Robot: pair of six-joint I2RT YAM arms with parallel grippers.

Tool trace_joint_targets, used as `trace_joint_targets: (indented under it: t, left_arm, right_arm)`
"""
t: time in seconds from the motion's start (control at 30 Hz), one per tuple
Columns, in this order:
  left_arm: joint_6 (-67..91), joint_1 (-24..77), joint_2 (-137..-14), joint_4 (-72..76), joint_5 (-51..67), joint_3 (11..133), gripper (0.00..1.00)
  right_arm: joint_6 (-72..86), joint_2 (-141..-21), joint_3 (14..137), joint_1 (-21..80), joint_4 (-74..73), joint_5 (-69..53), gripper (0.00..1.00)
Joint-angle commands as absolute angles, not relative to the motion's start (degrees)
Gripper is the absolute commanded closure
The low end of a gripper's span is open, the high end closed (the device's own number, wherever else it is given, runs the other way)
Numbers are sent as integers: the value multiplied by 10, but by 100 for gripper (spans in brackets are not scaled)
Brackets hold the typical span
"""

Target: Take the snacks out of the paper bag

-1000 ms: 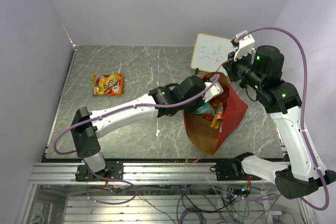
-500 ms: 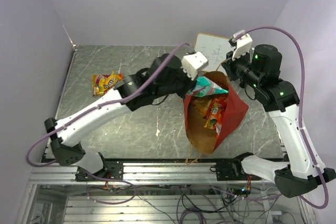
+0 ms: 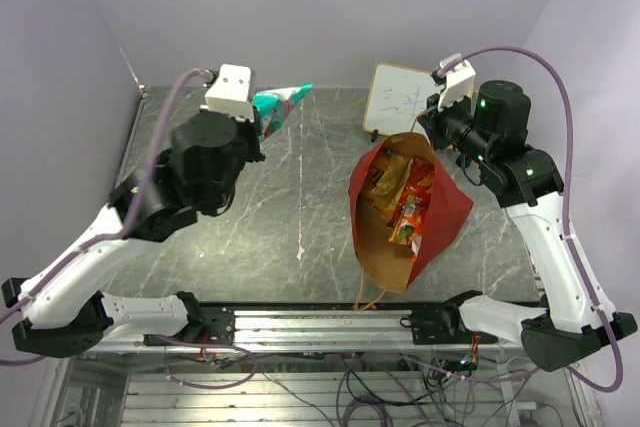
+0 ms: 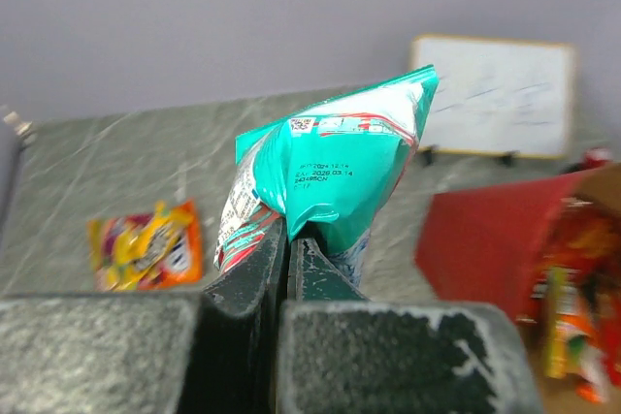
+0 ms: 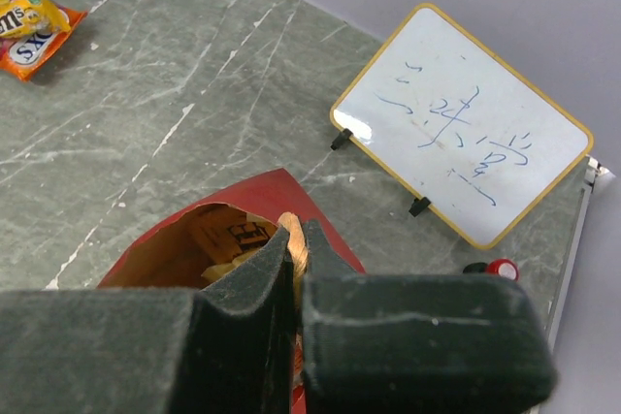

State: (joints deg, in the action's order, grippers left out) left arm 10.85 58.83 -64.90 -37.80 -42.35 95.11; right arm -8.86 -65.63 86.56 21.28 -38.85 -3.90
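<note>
Top external — left fingers point(image 4: 243, 283) grip teal packet point(image 3: 282, 101); right fingers point(image 5: 247, 283), paper bag point(image 3: 450, 215).

Overhead, wrist close-ups; shared paper bag point(image 3: 450, 212)

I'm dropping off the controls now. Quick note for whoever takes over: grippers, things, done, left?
Left gripper: shut on a teal packet, held in the air above the table's far left.
Right gripper: shut on the paper bag's far handle; the bag's mouth is open.
Done: one orange packet lies on the table, left side; the teal one is out of the bag.
Left: set the teal packet down; take out the several packets inside the bag.
</note>
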Motion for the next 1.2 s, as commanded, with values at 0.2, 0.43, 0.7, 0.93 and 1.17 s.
trace_joint_targets:
  t: [0.2, 0.43, 0.7, 0.93, 1.17]
  left_arm:
    - [157, 436, -721, -261, -498, 751, 93]
    - [44, 393, -862, -66, -522, 704, 93]
    - [-14, 345, -994, 16, -477, 731, 93]
    - [-59, 329, -1037, 92, -423, 688, 93]
    - [-72, 321, -1083, 78, -390, 657, 93]
  right_arm:
    - [-101, -649, 883, 212, -338, -44, 100]
    - [-111, -644, 892, 212, -339, -33, 100]
    - [-99, -644, 904, 212, -344, -34, 100]
    - [-83, -636, 897, 212, -352, -34, 100]
    - [-66, -632, 899, 212, -358, -34, 100]
